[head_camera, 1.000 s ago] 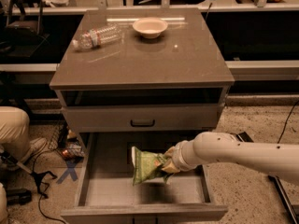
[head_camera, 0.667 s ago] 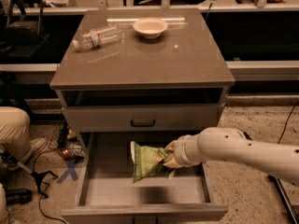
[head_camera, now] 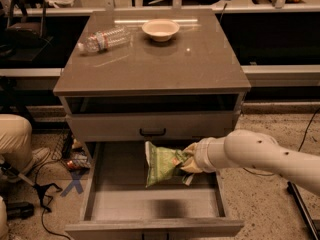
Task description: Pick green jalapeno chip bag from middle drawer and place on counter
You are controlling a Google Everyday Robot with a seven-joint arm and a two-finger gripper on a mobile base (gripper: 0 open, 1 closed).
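Note:
The green jalapeno chip bag (head_camera: pixel 163 164) hangs above the open middle drawer (head_camera: pixel 125 204), lifted off its pale floor. My gripper (head_camera: pixel 187 160) comes in from the right on a white arm and is shut on the bag's right edge. The bag is level with the drawer's rear, just below the shallow drawer front with the black handle (head_camera: pixel 152 132). The counter (head_camera: pixel 165 59) is the glossy grey-brown top above.
On the counter stand a pale bowl (head_camera: pixel 160 29) at the back centre and a plastic water bottle (head_camera: pixel 102 39) lying at the back left. A person's leg (head_camera: pixel 15 139) and cables (head_camera: pixel 40 194) are on the floor to the left.
My gripper has lifted the chip bag higher out of the drawer, and it now hangs clear of the floor.

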